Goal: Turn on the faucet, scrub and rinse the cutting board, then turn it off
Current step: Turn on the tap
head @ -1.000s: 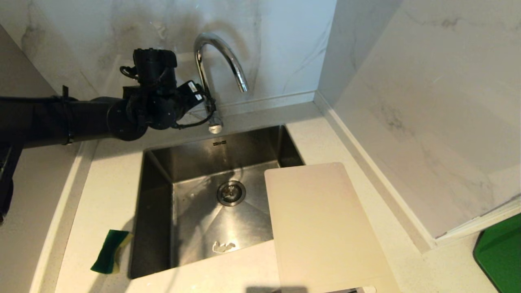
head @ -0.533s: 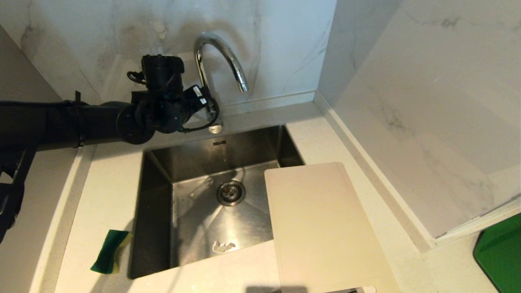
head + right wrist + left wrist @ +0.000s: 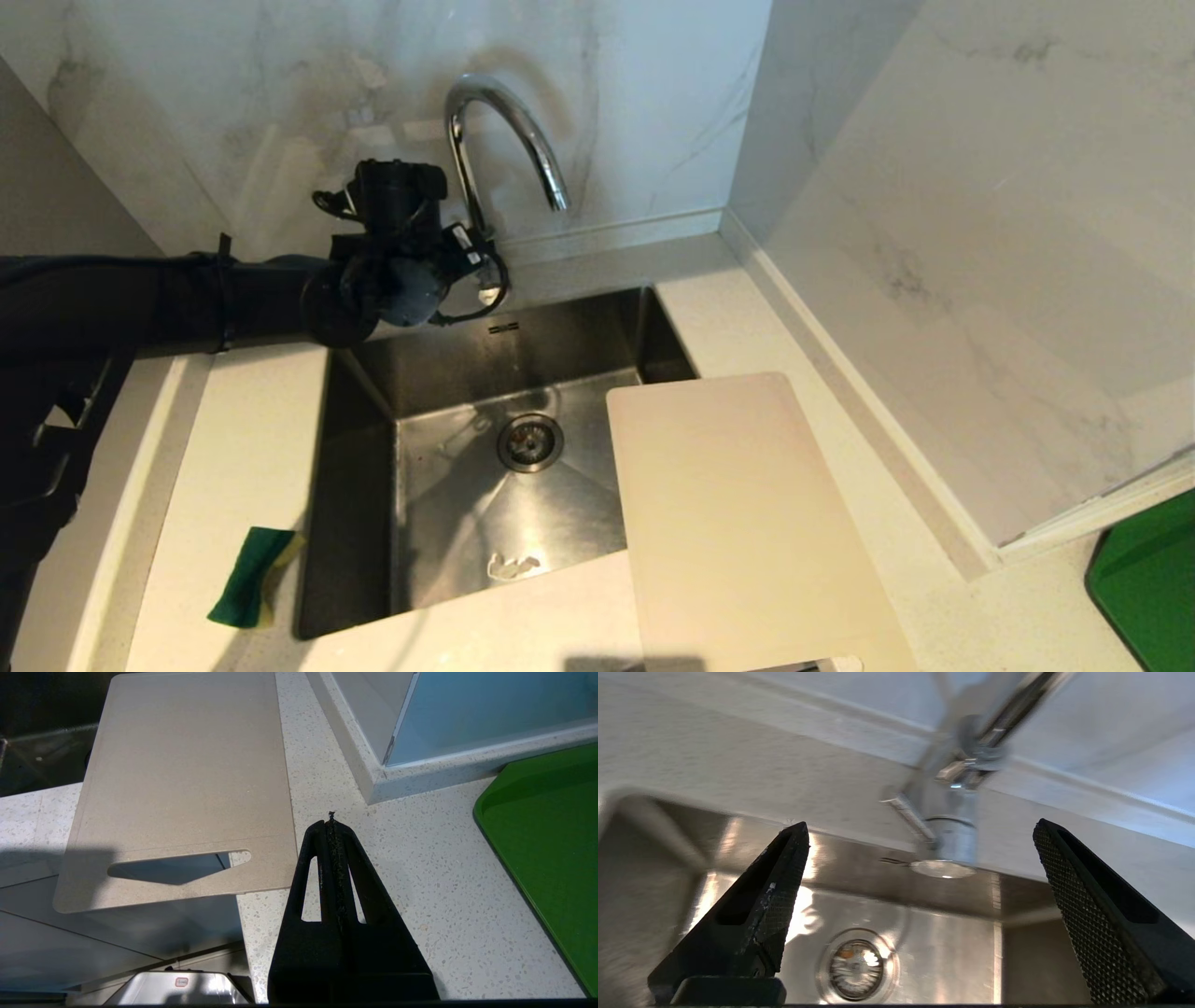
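Left gripper fingers wide apart, faucet lever between, untouched. Lever thin, slick chrome: push near tip. Cutting board overhangs sink right rim; stiff, light. Right gripper pressed together, empty.

Bright overhead light; glare on the sink steel. Left wrist view motion-blurred, faucet soft, perhaps defocused. Shadow along near bench.
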Available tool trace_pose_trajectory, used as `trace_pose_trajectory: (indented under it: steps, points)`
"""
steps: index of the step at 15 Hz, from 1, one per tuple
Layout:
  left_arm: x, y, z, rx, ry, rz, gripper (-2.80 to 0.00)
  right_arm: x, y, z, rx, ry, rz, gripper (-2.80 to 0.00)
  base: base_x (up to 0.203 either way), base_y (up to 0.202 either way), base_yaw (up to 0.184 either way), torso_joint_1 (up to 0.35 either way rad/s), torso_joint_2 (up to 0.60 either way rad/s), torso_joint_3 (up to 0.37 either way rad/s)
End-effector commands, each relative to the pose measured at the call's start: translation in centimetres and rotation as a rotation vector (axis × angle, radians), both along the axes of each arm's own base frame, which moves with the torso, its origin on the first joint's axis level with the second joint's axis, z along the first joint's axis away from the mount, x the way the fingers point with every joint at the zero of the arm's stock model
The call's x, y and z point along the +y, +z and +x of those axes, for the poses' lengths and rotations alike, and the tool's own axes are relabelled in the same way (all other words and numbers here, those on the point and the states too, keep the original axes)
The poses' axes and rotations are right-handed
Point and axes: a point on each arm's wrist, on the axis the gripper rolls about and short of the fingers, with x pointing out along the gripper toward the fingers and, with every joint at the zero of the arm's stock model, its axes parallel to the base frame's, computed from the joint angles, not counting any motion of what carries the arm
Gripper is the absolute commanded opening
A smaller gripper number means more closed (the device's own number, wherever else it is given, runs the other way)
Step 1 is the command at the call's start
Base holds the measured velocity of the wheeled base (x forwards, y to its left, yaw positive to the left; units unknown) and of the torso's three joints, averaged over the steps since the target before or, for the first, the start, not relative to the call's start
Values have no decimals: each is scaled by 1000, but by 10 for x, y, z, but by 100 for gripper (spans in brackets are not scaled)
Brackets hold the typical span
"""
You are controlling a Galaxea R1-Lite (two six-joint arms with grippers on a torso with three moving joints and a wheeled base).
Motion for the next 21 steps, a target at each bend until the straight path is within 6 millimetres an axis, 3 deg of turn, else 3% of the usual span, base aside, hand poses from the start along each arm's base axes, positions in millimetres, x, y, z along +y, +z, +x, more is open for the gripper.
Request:
trace_pose_trajectory:
  steps: [1,13,21]
  points:
    - [-1,-8,4,11,28,8,0,0,0,0,-1,0,0,-280,0,0,0,0,0,0]
    - [-6,-48,25,59,74,50,0,0,0,0,-1,0,0,-280,0,0,0,0,0,0]
    - [0,-59,37,35,103,93,0,0,0,0,-1,0,0,-280,0,0,0,0,0,0]
